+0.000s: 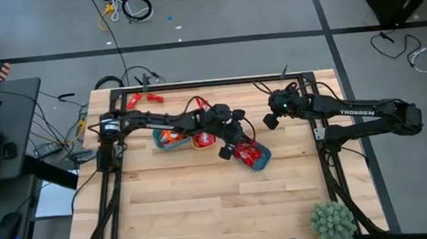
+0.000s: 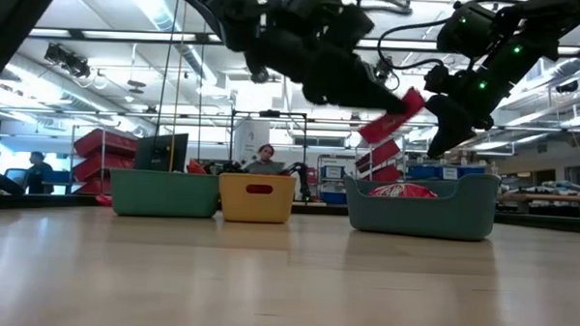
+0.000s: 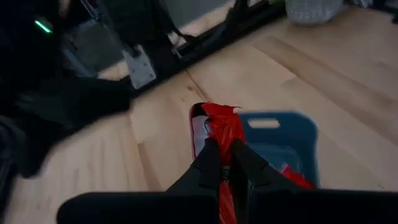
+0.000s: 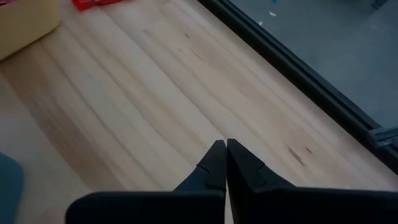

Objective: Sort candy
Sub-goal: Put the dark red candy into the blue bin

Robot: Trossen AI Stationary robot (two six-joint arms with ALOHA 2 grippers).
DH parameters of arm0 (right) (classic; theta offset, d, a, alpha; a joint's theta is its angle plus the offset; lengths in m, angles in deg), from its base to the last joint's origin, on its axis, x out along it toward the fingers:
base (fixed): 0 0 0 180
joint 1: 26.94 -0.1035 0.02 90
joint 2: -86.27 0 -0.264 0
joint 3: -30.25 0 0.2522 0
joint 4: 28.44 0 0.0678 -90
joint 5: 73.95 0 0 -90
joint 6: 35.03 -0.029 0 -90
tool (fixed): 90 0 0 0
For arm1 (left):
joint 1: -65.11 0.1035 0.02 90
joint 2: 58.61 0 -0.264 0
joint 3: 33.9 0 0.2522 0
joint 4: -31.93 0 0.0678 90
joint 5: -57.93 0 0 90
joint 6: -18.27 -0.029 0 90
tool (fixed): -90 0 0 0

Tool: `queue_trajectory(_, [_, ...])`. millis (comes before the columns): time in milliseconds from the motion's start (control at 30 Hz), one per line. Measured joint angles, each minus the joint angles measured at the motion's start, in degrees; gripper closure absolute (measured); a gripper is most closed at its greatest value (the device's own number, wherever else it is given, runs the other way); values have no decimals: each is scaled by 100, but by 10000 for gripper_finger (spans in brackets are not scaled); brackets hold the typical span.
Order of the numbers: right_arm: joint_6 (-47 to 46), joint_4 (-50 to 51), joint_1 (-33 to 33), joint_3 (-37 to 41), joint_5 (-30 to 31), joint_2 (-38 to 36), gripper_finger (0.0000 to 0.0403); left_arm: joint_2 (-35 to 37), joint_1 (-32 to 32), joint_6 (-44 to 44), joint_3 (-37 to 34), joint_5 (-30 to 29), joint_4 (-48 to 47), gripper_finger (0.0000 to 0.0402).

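- While the left gripper [image 3: 225,163] hangs in the air over the table [image 1: 205,204], its fingers are pinched tight on a red-wrapped candy [image 3: 216,127], which sticks out past the fingertips.
- Just below and ahead of that gripper sits the blue bowl [image 3: 278,140], with more red candies [image 1: 250,154] lying inside it.
- Behind that gripper, along its arm, stand the yellow bowl [image 2: 257,198] and teal bowl [image 2: 164,193].
- Off to the side, the right gripper [image 4: 226,155] hovers with fingers pressed together, holding nothing.
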State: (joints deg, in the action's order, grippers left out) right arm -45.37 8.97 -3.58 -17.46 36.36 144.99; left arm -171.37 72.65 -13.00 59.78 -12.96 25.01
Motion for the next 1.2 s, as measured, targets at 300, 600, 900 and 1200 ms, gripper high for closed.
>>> queue_trajectory(300, [48, -51, 7, 0, -2, 4, 403, -446, -17, -3, 280, -163, 103, 381])
queue_trajectory(600, [103, -45, 4, 0, -41, 15, 403, -490, -71, 92, 339, -185, 110, 279])
queue_trajectory(900, [110, 31, 4, 0, -46, 15, 403, 92, 33, 183, 405, -2061, -339, 256])
queue_trajectory(1200, [111, -171, -36, 0, -243, 24, 403, 876, 1670, 1652, 407, -1999, -2767, 392])
